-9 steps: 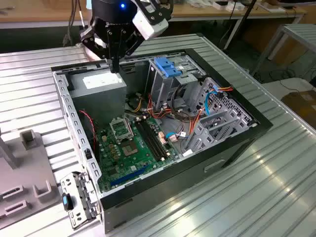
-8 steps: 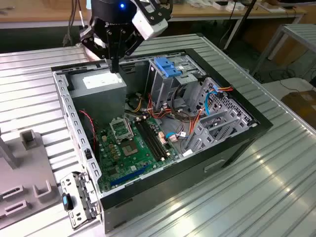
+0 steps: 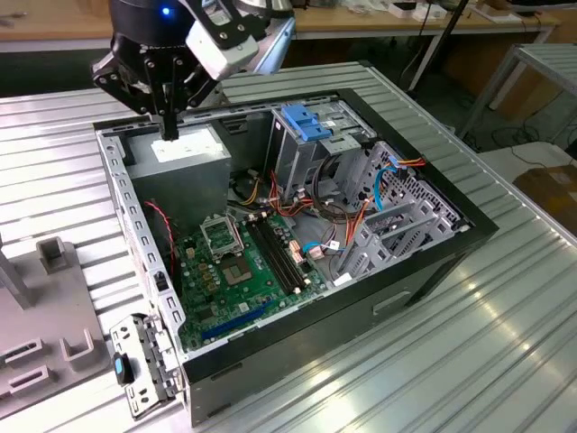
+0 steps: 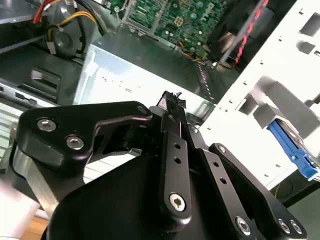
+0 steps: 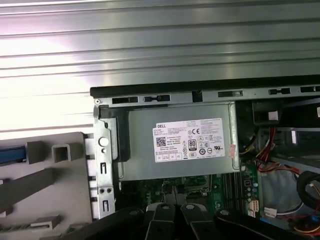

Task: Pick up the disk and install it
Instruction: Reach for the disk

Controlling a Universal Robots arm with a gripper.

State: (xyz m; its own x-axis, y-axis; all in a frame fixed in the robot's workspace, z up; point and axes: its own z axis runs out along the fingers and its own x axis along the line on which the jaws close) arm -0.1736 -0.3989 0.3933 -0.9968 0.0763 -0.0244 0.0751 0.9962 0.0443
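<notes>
At the exterior view's left, a grey fixture (image 3: 54, 325) with raised blocks and slots is set on the ribbed metal table (image 3: 505, 343), just beside the open computer case (image 3: 361, 307). Of the disk, what appears to be its blue rail (image 5: 10, 155) is seen in both wrist views beside the fixture's raised blocks. It lies outside the case and well apart from the gripper, and the body of the disk cannot be made out.

Further right, the gripper (image 3: 168, 133) is held over the power supply (image 3: 185, 149) in the case's rear corner. Its fingers are drawn together, nothing is clamped between them, and their tips are just above the white label. Whether the label is touched cannot be told.

The green motherboard (image 3: 243, 271) lies on the case floor to the right of the power supply. Beyond it stands the grey drive cage (image 3: 297, 153), topped by a blue latch (image 3: 309, 122), and red and orange cables (image 3: 338, 221) are bundled beside the perforated metal brackets.
</notes>
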